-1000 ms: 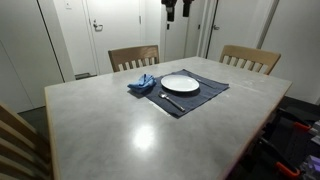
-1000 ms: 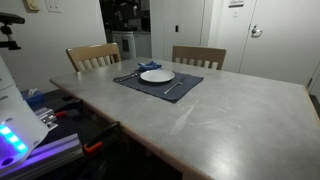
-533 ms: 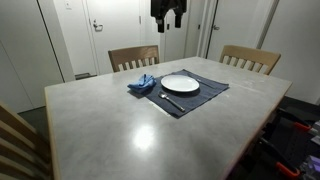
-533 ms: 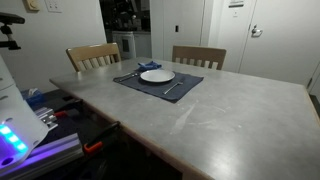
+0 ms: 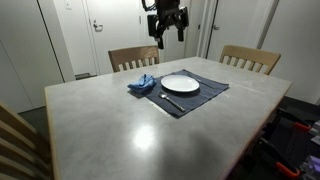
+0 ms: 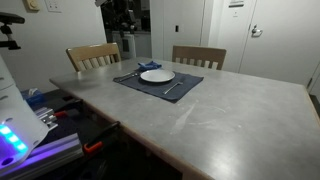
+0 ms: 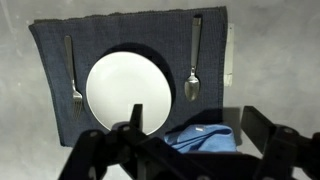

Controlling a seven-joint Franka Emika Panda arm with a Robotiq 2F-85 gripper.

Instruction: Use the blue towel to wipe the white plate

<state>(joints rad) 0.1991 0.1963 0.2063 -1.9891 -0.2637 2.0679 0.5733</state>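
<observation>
The blue towel lies crumpled at the edge of a dark placemat, close to the side of the white plate. Both exterior views show the plate and the towel. My gripper hangs open and empty, high above the towel and plate. In the wrist view the plate sits on the placemat, the towel lies below it, and the gripper has its fingers spread either side of the towel. A fork and a spoon flank the plate.
The grey table is large, with two wooden chairs at its far side. A spoon lies on the placemat near the plate. Equipment with lights stands beside the table.
The gripper has come down from the top edge of the exterior view and shifted slightly toward the towel. The towel, plate and cutlery have not moved.
</observation>
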